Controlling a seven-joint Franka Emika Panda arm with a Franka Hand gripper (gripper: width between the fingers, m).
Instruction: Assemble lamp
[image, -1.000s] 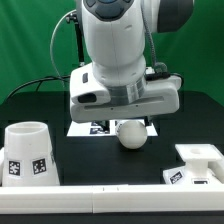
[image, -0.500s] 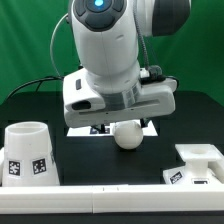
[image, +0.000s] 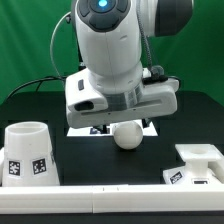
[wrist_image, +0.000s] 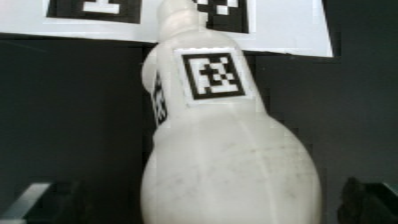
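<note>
The white bulb (image: 127, 134) lies on its side on the black table, its round head toward the camera in the exterior view. In the wrist view the bulb (wrist_image: 222, 130) runs lengthwise with a square tag on its neck. My gripper (image: 125, 121) hangs right over the bulb. In the wrist view the gripper (wrist_image: 199, 206) is open, with one dark finger (wrist_image: 32, 197) on each side of the round head and a gap to each. The cone-shaped shade (image: 27, 152) stands at the exterior view's left front. The blocky base (image: 198, 163) sits at the right front.
The marker board (image: 82, 128) lies flat on the table behind the bulb, partly hidden by my hand; it also shows in the wrist view (wrist_image: 285, 30). A long white rail (image: 110, 200) runs along the table's front edge. A green backdrop stands behind.
My hand has shifted slightly toward the exterior view's left over the bulb. The bulb has shifted slightly left too; the shade and base have not moved.
</note>
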